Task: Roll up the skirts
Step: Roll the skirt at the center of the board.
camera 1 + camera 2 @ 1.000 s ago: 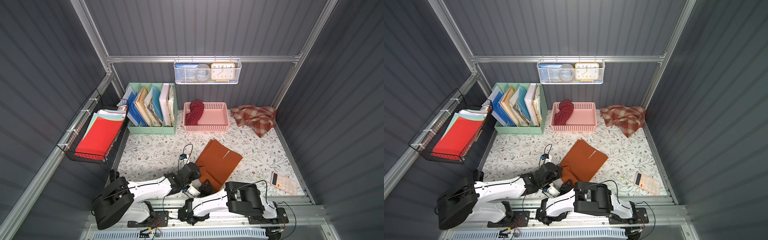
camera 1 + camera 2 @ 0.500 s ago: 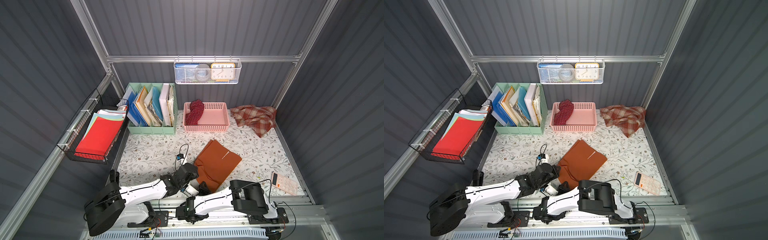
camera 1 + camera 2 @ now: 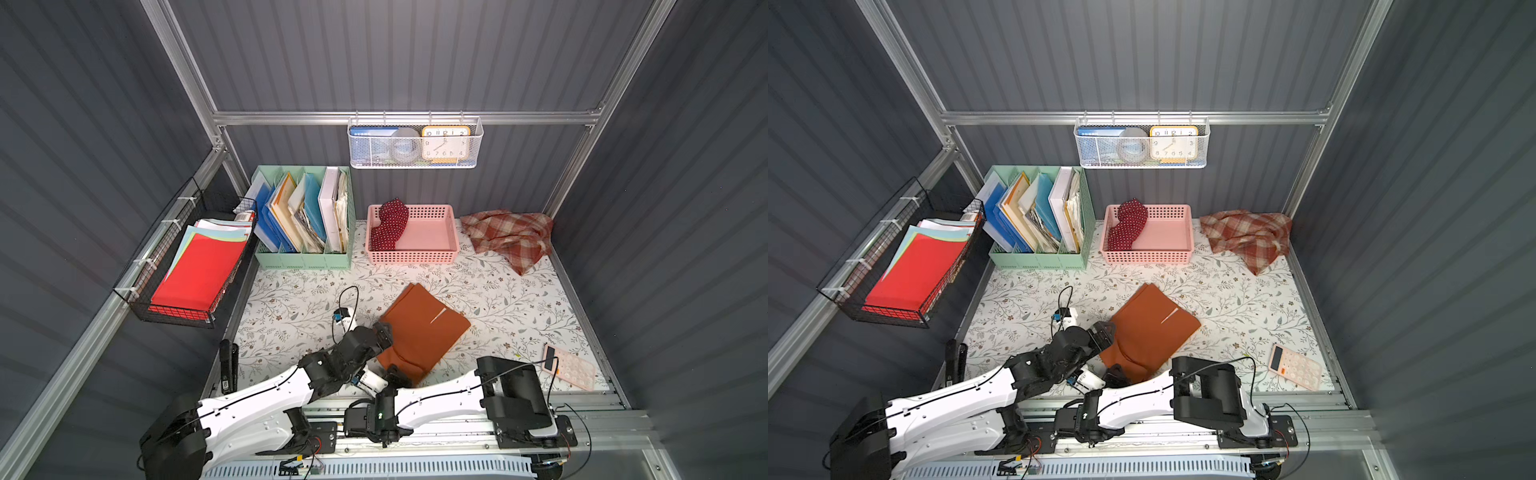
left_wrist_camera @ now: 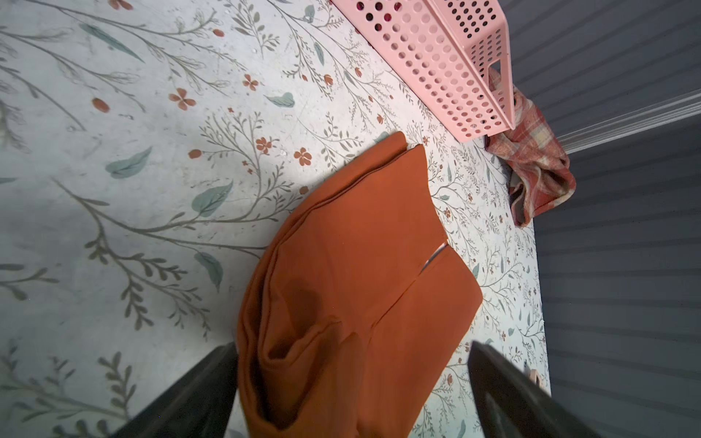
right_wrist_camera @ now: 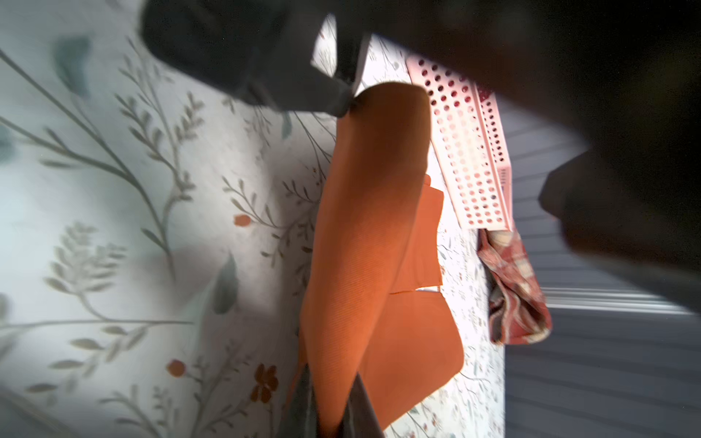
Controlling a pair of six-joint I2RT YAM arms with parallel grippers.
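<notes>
Lying near the middle of the table (image 3: pixel 291 299), the orange skirt (image 3: pixel 424 324) is pinched at its near edge by the right gripper (image 5: pixel 332 411), likely to start a roll. The left gripper (image 4: pixel 351 364) is spread wide over its left edge, maybe to help.

The rust-orange skirt (image 5: pixel 371 246) is seen clamped by the right gripper (image 5: pixel 332 411), with a pink basket (image 5: pixel 470 151) and plaid skirt (image 5: pixel 516 295) beyond.

- You face dark grey ribbed walls (image 3: pixel 415 54) framed by aluminium rails (image 3: pixel 407 117).
- A white mesh basket (image 3: pixel 413 165) hangs at 12 o'clock.
- A black wire basket (image 3: pixel 174 311) hangs at 9 o'clock.
- A green file rack (image 3: pixel 303 261) stands at 11 o'clock on the floral tabletop (image 3: pixel 291 299).
</notes>
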